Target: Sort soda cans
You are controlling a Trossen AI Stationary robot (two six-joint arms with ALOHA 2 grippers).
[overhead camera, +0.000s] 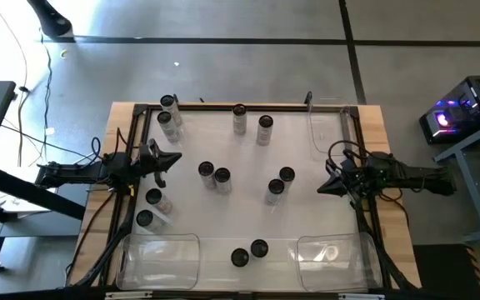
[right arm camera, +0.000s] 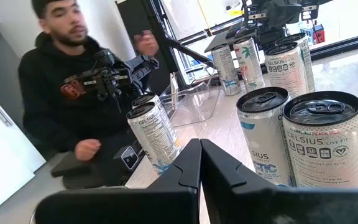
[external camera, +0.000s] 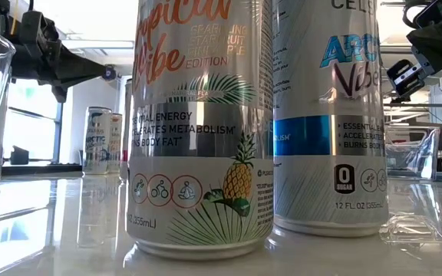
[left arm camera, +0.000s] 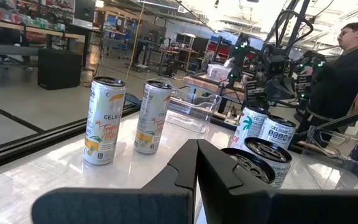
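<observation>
Both arms are hovering over the table edges, one each side, nothing in hand. The left gripper (overhead camera: 173, 158) sits at the left side of the white table (overhead camera: 240, 196), its two fingers pressed together and holding nothing; from its wrist camera the fingers (left arm camera: 194, 165) meet in a closed point. The right gripper (overhead camera: 325, 185) mirrors it on the right side, fingers together as well, empty, tips meeting in its own wrist view (right arm camera: 199, 162). Between them the soda cans (overhead camera: 214, 175) stand upright, scattered across the table: a pair at the far left corner, two more along the far edge, a touching pair just left of centre, another pair right of centre, two near the left edge, and two at the near edge in the middle. Clear plastic bins (overhead camera: 158, 258) rest at the near left and near right corners, with a third at the far right. From table height, two of the cans (external camera: 202, 130) loom large, one with a pineapple print and one with a blue band. A person in a dark hoodie (right arm camera: 61, 93) is seated beyond the left side, and another person (left arm camera: 353, 68) stands beyond the right.
</observation>
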